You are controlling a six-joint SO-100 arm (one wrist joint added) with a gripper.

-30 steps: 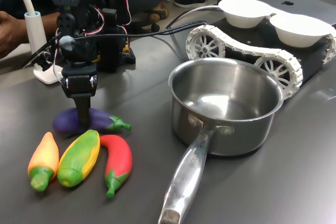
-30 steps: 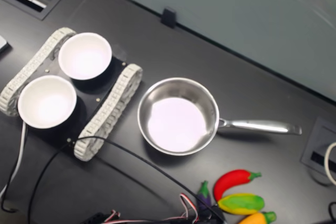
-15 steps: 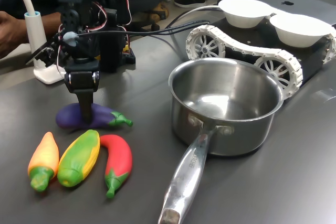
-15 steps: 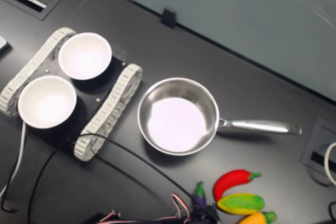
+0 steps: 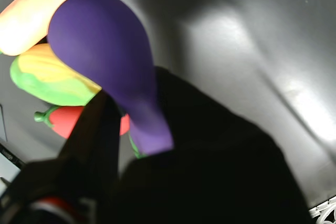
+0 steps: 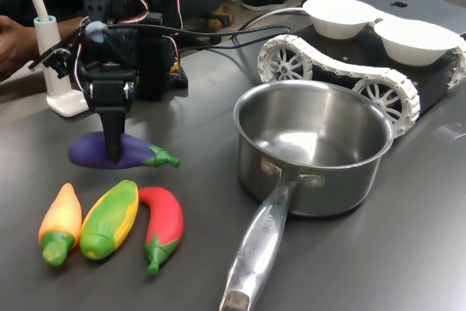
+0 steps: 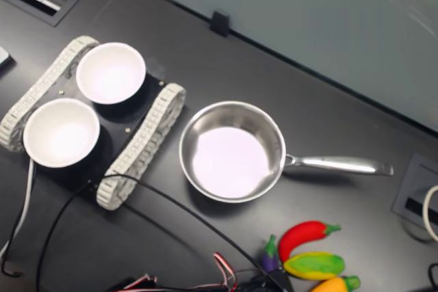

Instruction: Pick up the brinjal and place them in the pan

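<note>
The purple brinjal (image 6: 138,154) with its green stem cap hangs level, a little above the dark table, at the first exterior view's left. My gripper (image 6: 111,149) comes down onto its middle from above and is shut on it. In the wrist view the brinjal (image 5: 105,51) runs between my two dark fingers (image 5: 94,129). Only its stem end (image 7: 269,258) shows in the second exterior view. The steel pan (image 6: 328,187) stands empty to the first exterior view's right, its long handle (image 6: 258,242) pointing toward the front edge. From above, the pan's rim (image 7: 183,152) is round.
A green-yellow corn (image 6: 109,218), a red chilli (image 6: 164,223) and an orange-yellow vegetable (image 6: 60,221) lie in a row just in front of the brinjal. Two white bowls (image 6: 338,16) sit on a tracked vehicle (image 6: 342,78) behind the pan. A person's hand (image 6: 11,41) rests at the far left.
My gripper has risen with the brinjal in it, lifting it off the table and a little toward the first exterior view's left. The pan and other vegetables stayed put.
</note>
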